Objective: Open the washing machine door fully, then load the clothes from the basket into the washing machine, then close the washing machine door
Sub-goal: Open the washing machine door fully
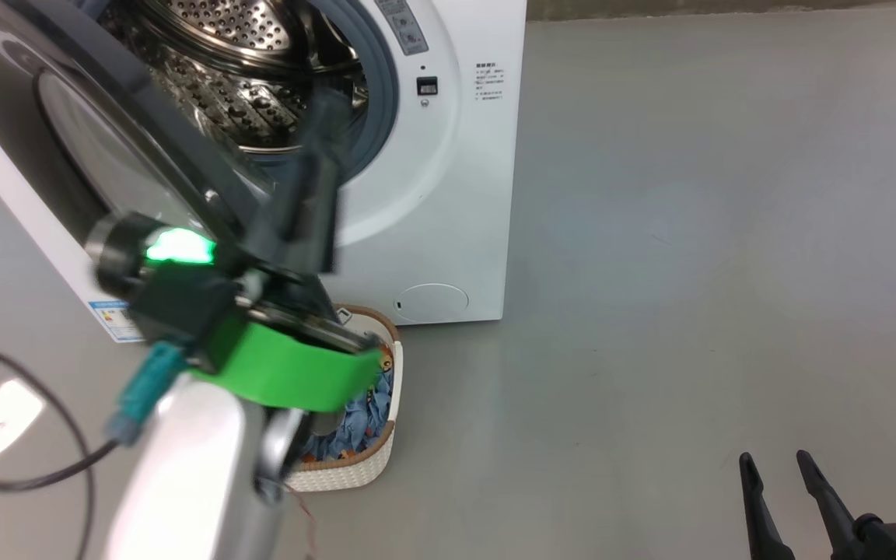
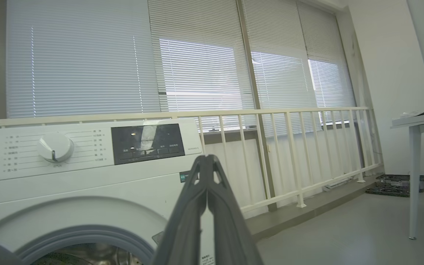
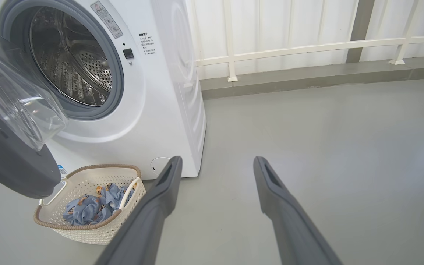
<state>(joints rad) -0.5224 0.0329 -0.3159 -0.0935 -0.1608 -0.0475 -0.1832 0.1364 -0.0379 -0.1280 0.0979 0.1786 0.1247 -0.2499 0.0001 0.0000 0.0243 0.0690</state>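
You are looking at one washing machine (image 3: pixel 160 92), boxy and white, showing one perforated steel drum (image 3: pixel 72 70). Its one washing machine door (image 3: pixel 9 162), a black ring around bulging clear glass, is hanging open above one cream perforated basket (image 3: pixel 87 228). One soft blue bundle, the clothes (image 3: pixel 87 208), is lying inside it. The left gripper (image 2: pixel 207 162) is pressing its fingers together, empty; the right gripper (image 3: pixel 217 163) is spreading wide, empty.
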